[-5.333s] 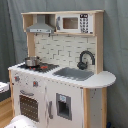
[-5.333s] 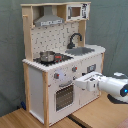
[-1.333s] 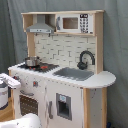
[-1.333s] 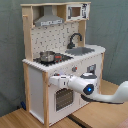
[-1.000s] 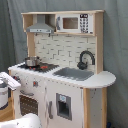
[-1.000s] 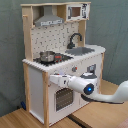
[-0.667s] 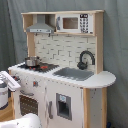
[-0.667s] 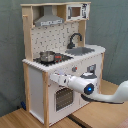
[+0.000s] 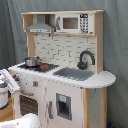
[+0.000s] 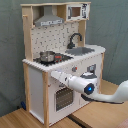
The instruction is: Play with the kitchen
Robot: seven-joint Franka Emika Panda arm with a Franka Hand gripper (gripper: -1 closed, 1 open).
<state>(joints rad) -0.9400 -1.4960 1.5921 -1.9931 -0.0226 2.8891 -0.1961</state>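
In the second exterior view the arm reaches in from the second exterior view's right, its wrist extended toward the front panel of the kitchen; the gripper sits at the stove-side edge of that panel, just above the oven door and near the knobs; whether the claw is released or clenched cannot be told. In the first exterior view the gripper shows at the first exterior view's left edge, against the same front corner.

The step in hand appears to be turning the left stove knob; the next move likely calls for turning the knob further, then letting go.

Further back, a pot stands on the stove; the sink and black faucet lie beyond; the grey hood tops the unit.

Compared with 5.3 s ago, the arm has moved along the kitchen's front toward the stove-side corner; since 1.3 s ago the pose is nearly unchanged.
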